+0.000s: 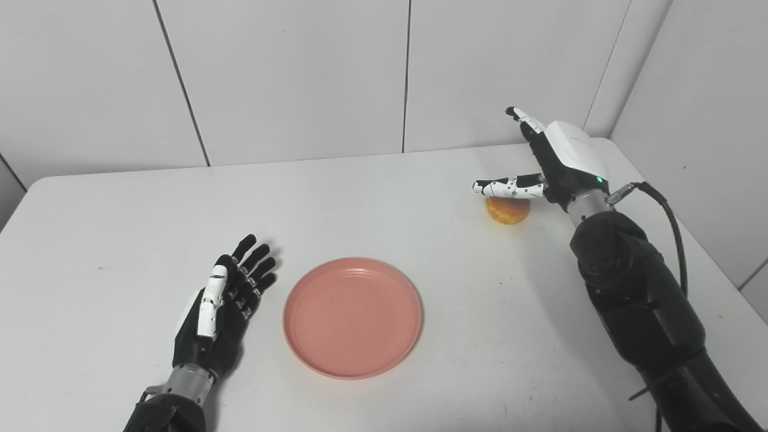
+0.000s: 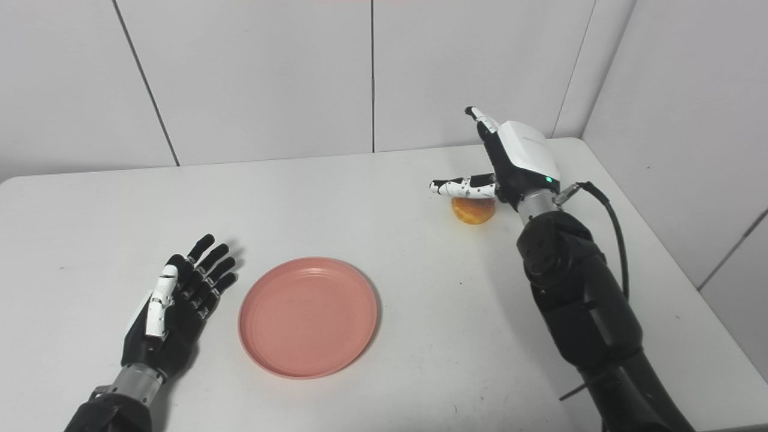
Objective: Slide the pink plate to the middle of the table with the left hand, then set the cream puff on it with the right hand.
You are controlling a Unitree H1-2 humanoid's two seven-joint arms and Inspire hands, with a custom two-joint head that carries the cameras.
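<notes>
Left eye view shows the pink plate (image 1: 353, 317) lying near the middle of the bench (image 1: 384, 198), toward 6 o'clock. The cream puff (image 1: 507, 210) sits at about 2 o'clock from the plate, well apart from it. The right hand (image 1: 555, 163) hangs just above the puff, fingers spread, holding nothing; its thumb crosses over the puff's top. The left hand (image 1: 225, 300) rests open at 9 o'clock of the plate, just beside the rim, not touching.
</notes>
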